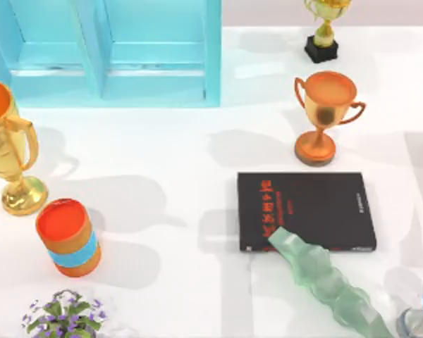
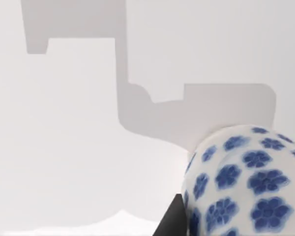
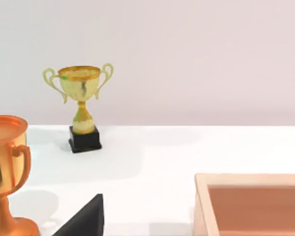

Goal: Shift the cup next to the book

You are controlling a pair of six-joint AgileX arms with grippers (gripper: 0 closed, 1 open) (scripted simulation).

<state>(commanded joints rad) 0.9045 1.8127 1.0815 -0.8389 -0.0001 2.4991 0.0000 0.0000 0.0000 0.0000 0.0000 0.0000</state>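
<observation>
The small white cup with a blue flower pattern (image 2: 246, 182) sits very close to my left wrist camera, its rounded side over the bare white table (image 2: 64, 147). A dark wedge (image 2: 173, 220) touches the cup's side low down. I cannot tell whether my left gripper is open, closed or holding the cup, and from this view I cannot place the cup relative to the book.

From above, the flat black rectangular book with red lettering (image 1: 317, 208) lies right of the table's middle. A pale green, wavy translucent strip (image 1: 328, 282) rests across its near left corner and runs off toward the lower right. In that lower right corner there is a greyish rounded object with a trace of blue (image 1: 421, 318); I cannot tell what it is.

Just behind the book stands an orange two-handled trophy (image 1: 323, 116), and a gold trophy on a black base (image 1: 323, 32) stands farther back. A light blue cabinet (image 1: 113, 53) occupies the back left. On the left side are a large gold trophy (image 1: 10, 151), an orange cylinder with a blue band (image 1: 69, 238) and a small plant with purple flowers (image 1: 63, 315).

My right wrist camera looks toward both trophies, with a wooden open box (image 3: 250, 201) nearby and a black wedge (image 3: 83, 219) at the edge. I cannot tell my right gripper's state.
</observation>
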